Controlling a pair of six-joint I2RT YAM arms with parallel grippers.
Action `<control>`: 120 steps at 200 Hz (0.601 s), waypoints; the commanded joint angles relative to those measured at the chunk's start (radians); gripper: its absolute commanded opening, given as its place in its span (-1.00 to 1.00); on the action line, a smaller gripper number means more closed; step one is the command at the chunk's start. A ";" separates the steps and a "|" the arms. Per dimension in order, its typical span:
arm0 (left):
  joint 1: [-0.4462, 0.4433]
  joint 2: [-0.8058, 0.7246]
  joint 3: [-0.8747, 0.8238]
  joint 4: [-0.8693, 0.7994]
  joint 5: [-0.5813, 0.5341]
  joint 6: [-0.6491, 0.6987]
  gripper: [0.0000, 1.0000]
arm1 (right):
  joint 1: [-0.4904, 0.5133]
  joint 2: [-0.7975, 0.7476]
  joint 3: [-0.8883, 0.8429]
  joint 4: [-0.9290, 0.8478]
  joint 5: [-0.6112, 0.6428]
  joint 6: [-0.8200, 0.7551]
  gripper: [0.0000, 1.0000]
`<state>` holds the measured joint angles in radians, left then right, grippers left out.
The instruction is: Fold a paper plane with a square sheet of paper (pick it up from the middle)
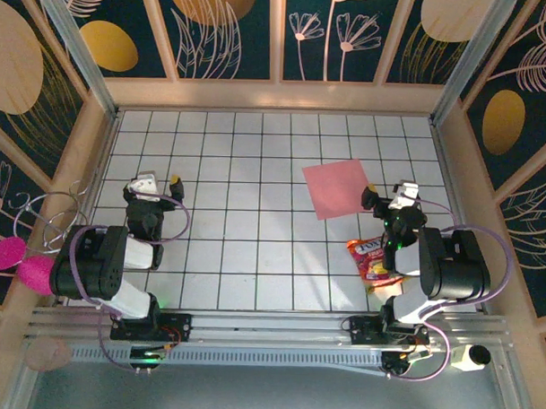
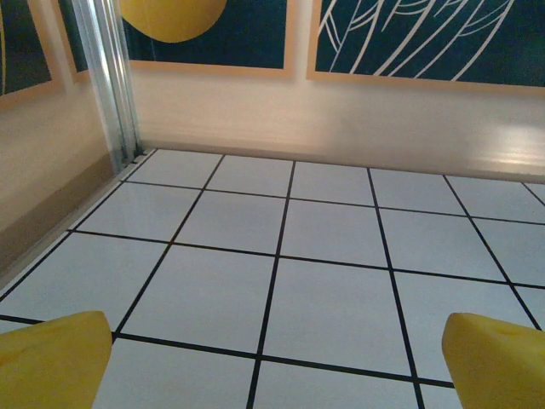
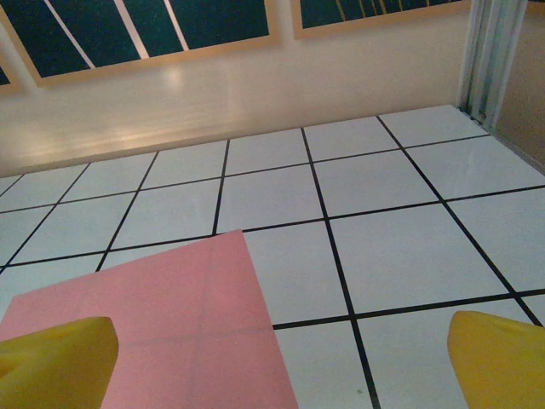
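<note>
Two matching robot arms, the left arm (image 1: 100, 266) and the right arm (image 1: 450, 260), have chunky black joint housings and glossy white links. A small white block (image 1: 146, 180) sits just behind the left claw (image 2: 277, 366) and behind the right claw (image 3: 281, 362). A thin lilac cable (image 1: 187, 219) loops back from each wrist. The fingertips (image 2: 51, 362) are blunt, bright yellow wedges.

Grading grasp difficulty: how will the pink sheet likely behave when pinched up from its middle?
The square sheet of paper lies flat on the table, so it likely offers little to pinch and may slide. Faint lines crossing it in the right wrist view suggest thin stock: probably floppy, light.
</note>
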<state>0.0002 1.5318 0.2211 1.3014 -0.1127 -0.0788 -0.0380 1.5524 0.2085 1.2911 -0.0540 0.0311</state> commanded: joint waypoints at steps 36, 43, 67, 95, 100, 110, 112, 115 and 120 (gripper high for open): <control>0.000 -0.036 -0.061 0.118 -0.028 -0.013 0.98 | -0.005 -0.054 0.035 -0.056 -0.041 -0.034 0.98; -0.001 -0.055 -0.073 0.121 -0.033 -0.013 0.98 | -0.004 -0.086 0.043 -0.095 -0.038 -0.036 0.98; 0.000 -0.162 -0.067 0.013 -0.047 -0.019 0.98 | 0.021 -0.196 0.067 -0.223 0.025 -0.045 0.98; 0.000 -0.294 0.012 -0.242 -0.046 -0.056 0.98 | 0.054 -0.298 0.150 -0.406 0.120 0.062 0.98; 0.000 -0.314 0.035 -0.298 -0.055 -0.091 0.98 | 0.057 -0.308 0.184 -0.476 0.133 0.106 0.98; 0.000 -0.340 0.080 -0.398 -0.080 -0.201 0.98 | 0.057 -0.310 0.282 -0.657 0.129 0.195 0.98; 0.000 -0.343 0.088 -0.416 -0.082 -0.227 0.98 | 0.057 -0.308 0.303 -0.695 0.126 0.209 0.98; 0.000 -0.348 0.100 -0.442 -0.080 -0.258 0.98 | 0.057 -0.299 0.332 -0.751 0.122 0.228 0.98; 0.000 -0.353 0.121 -0.482 -0.068 -0.301 0.98 | 0.060 -0.281 0.376 -0.825 0.112 0.255 0.98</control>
<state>0.0002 1.2259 0.2394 1.0840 -0.1589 -0.1623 0.0132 1.2629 0.3946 0.8570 0.0151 0.1036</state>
